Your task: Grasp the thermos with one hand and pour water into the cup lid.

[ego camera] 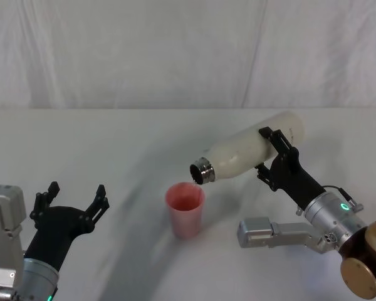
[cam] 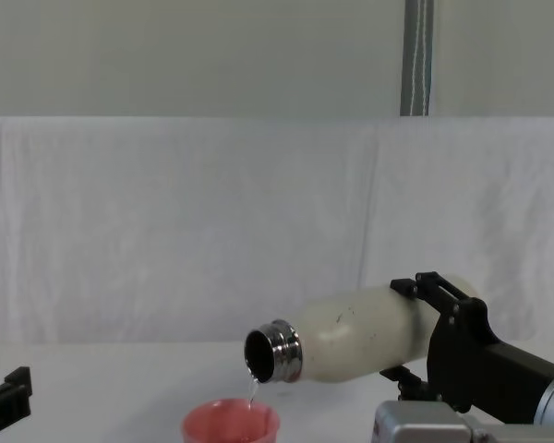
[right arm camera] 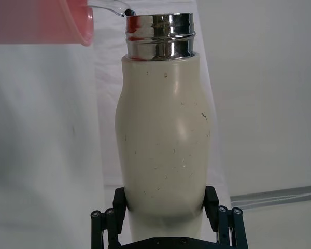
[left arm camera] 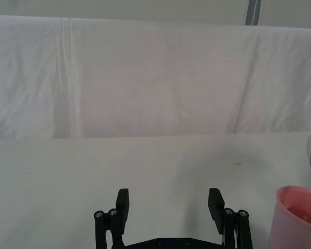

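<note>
On the white table [ego camera: 113, 138], I'm mid-pour: my right gripper [ego camera: 272, 153] has its jaws clamped round the lower body of the thermos [ego camera: 250, 153], tipped nearly flat with its steel neck just above the cup lid [ego camera: 185, 209]. My left gripper [ego camera: 72, 204] idles near the table's left, jaws wide. A thin thread of water [cam: 253, 386] falls into the cup. Next, I judge, comes tilting back upright before it overfills.
</note>
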